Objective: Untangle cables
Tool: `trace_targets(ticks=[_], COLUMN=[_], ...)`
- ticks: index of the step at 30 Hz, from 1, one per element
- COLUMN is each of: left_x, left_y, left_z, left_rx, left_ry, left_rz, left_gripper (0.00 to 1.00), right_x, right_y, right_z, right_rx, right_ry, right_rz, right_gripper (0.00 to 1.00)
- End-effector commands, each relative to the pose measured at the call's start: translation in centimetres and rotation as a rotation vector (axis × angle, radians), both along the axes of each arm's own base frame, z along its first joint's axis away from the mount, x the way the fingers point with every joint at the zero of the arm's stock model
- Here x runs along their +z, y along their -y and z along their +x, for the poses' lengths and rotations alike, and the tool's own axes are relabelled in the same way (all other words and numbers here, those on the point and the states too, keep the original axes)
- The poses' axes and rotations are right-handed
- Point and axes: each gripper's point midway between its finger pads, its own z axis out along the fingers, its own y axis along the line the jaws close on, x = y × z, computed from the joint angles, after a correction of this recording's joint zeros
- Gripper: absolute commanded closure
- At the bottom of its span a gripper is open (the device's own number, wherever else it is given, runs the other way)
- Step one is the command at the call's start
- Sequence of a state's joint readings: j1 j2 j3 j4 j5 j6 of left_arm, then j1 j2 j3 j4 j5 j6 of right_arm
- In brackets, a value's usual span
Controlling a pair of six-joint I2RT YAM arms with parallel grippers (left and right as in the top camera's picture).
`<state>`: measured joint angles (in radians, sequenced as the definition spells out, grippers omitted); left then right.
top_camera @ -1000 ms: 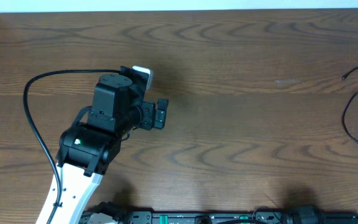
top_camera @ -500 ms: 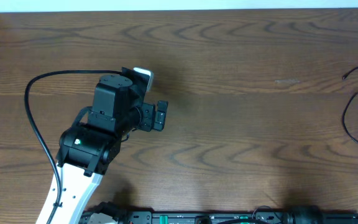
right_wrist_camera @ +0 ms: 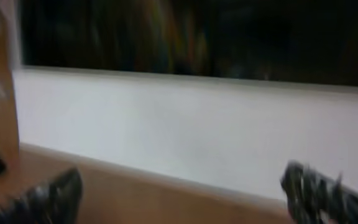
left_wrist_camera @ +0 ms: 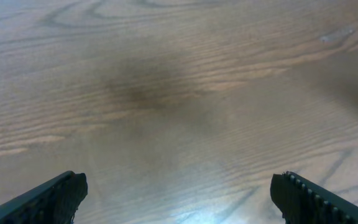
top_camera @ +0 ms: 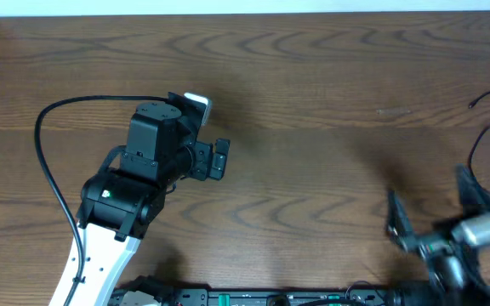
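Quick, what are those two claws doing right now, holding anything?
The left gripper is open, holding nothing.
The right gripper is open, holding nothing.

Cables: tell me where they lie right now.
In the overhead view the cables lie at the right edge of the table, curving out of frame, just right of the right hand.

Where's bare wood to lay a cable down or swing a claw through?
Biggest free patch: the mid table between the left claw and the right claw. The far strip along the back edge is bare too. Crowded: the right edge, where the cables loop beside the right claw, and the left side, taken by the left arm and its lead.
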<state>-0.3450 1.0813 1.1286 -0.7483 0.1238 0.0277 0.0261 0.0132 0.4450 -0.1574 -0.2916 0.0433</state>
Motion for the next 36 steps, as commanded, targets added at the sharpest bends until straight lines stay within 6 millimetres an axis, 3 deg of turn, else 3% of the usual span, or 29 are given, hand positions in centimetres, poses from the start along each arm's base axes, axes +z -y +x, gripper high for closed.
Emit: trace_targets(ticks=[1,5,10,11,14,26,33,36], left_x=[0.5,0.5,0.7,0.7,0.7,0.9,1.0,1.1], left_y=[-0.2,-0.2,-0.2,-0.2,-0.2,-0.1,-0.1,0.0], left_z=[0.1,0.2,0.3,0.3,0.3,0.6,0.6,0.7], left_rx=[-0.010,-0.010,-0.010,-0.012,-0.017,-0.059,-0.066,-0.074], left_ry=[0.024,0.025,0.035,0.036,0.038,0.071,0.077,0.084], left_rz=[0.023,0.022,0.019,0.021,0.025,0.061,0.066,0.073], left_gripper=[0.00,0.00,0.00,0.00,0.00,0.00,0.00,0.00], right_x=[-4.8,-9.7,-13.4,-15.2,-17.6,-19.8,-22.2,-21.7], right_y=[0.4,0.1,0.1,0.6,1.4,1.2,1.5,1.2], right_z=[2.7,4.2,4.9,5.0,5.2,5.1,5.4,5.7], right_rx=[0.003,0.014,0.003,-0.027,-0.078,-0.075,-0.104,-0.083], right_ry=[-0.099,-0.206,-0.301,-0.370,-0.459,-0.541,-0.649,-0.614], right_rz=[0.114,0.117,0.097,0.109,0.143,0.137,0.129,0.062], right_gripper=[0.01,0.01,0.01,0.01,0.01,0.01,0.01,0.01])
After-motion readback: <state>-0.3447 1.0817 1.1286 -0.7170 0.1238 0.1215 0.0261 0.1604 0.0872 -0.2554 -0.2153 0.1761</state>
